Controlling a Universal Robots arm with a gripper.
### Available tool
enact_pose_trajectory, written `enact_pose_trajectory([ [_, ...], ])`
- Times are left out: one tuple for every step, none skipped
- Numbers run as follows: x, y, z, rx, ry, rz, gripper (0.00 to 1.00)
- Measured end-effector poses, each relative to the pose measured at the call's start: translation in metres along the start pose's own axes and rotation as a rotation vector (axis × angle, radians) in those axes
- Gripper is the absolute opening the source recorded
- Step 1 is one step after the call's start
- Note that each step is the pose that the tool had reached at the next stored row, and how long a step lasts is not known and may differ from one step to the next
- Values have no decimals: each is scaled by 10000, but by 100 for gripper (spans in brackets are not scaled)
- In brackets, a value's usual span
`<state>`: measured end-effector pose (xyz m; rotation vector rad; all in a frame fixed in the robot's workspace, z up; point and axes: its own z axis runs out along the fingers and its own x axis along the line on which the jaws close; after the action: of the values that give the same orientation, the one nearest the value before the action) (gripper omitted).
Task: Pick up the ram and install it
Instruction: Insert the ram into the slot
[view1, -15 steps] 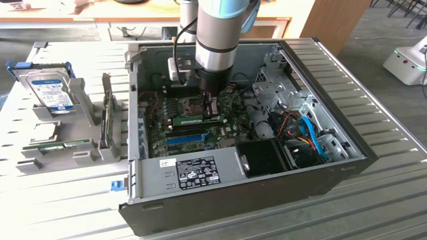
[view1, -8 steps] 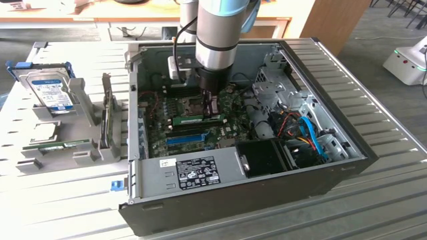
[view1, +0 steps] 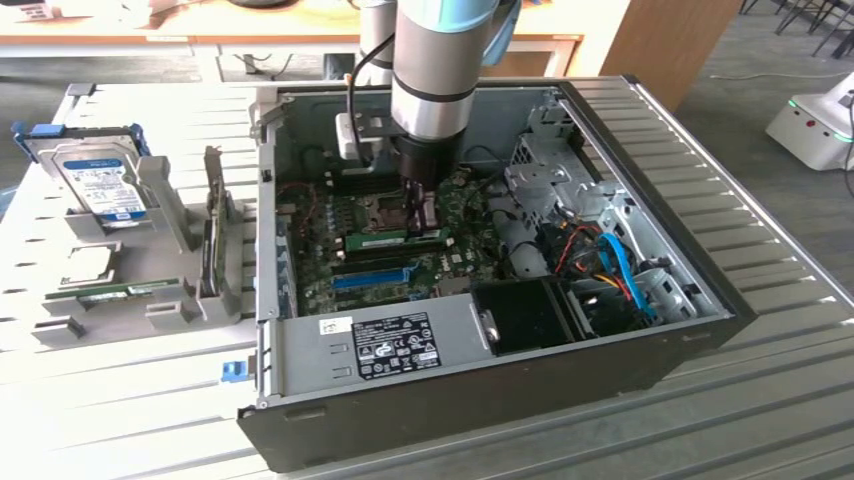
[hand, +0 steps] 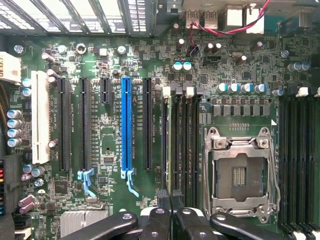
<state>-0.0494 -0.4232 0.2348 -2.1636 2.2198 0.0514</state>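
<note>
The ram (view1: 387, 239) is a thin green stick standing on its long edge at the memory slots of the motherboard, inside the open computer case. My gripper (view1: 424, 222) reaches straight down into the case and sits on the ram's end toward the exterior view's right. In the wrist view the ram (hand: 166, 145) shows edge-on as a thin strip running away from my gripper (hand: 170, 197). The two black fingertips (hand: 162, 196) are pinched together on it. Whether the ram is fully seated in the slot I cannot tell.
Beside the ram lie empty black memory slots (hand: 186, 145), the bare processor socket (hand: 240, 172) and the long blue slot (hand: 126, 125). The case walls (view1: 400, 345) hem the arm in. Outside, at the exterior view's left, grey holders carry a hard drive (view1: 100, 175), an upright card (view1: 211, 235) and another green stick (view1: 127, 290).
</note>
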Motion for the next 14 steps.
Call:
enact_pose_trajectory([
  [0,0,0,0,0,-7,12],
  [0,0,0,0,0,-10,12],
  [0,0,0,0,0,-10,12],
  [0,0,0,0,0,-11,12],
  [0,0,0,0,0,-11,12],
  [0,0,0,0,1,-11,12],
  [-2,-1,0,0,1,-13,12],
  [-6,-1,0,0,1,-13,12],
  [-8,-1,0,0,1,-14,12],
  [-8,-1,0,0,1,-13,12],
  [-8,0,0,0,0,-12,12],
  [-8,0,0,0,0,-11,12],
  [-8,0,2,-1,1,-11,12],
  [-8,0,5,0,-1,-11,12],
])
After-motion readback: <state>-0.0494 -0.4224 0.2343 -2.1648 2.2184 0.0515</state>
